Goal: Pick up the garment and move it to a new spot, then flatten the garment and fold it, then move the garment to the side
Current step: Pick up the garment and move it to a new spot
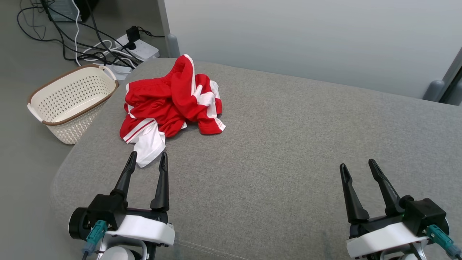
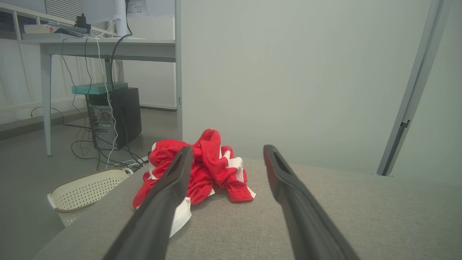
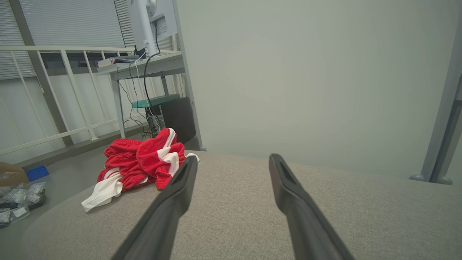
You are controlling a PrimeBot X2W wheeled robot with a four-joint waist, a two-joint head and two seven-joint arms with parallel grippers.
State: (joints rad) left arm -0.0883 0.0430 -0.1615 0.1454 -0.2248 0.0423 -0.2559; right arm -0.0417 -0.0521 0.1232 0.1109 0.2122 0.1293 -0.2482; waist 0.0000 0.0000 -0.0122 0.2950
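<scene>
A: Tally first.

B: One garment (image 1: 169,101), red with white stripes, crumpled in a heap at the upper left of the head view. It lies on the pad (image 1: 288,144), near its left edge. A white corner trails toward the bottom of the frame.

A: Grippers?

B: Two. The left gripper (image 1: 149,154) is at lower left with both fingers spread wide, tips either side of that white corner. Whether they touch it I cannot tell, but nothing is gripped. The right gripper (image 1: 357,163) is at lower right, jaws equally wide and empty, over bare fabric and well apart from the garment.

A: Other items?

B: One basket (image 1: 77,119) — cream, perforated, brown rim, two handles. It stands on the floor (image 1: 21,162) just beside the pad's left edge. One white power strip (image 1: 142,47) sits at top left, amid a tangle of black and white cables (image 1: 65,39).

A: Surface?

B: One broad grey woven pad with rounded corners and a seam along its near edge.

A: Room?

B: A pale wall panel (image 1: 306,39) stands behind the pad, with two grey posts (image 1: 172,43) at its ends. The left wrist view has one grey desk (image 2: 108,47) at upper left and one dark computer tower (image 2: 115,115) beneath it. The right wrist view has a white railing (image 3: 72,90) at left before slatted blinds (image 3: 72,21). One blue box (image 3: 37,172) sits on the floor at the left edge.
</scene>
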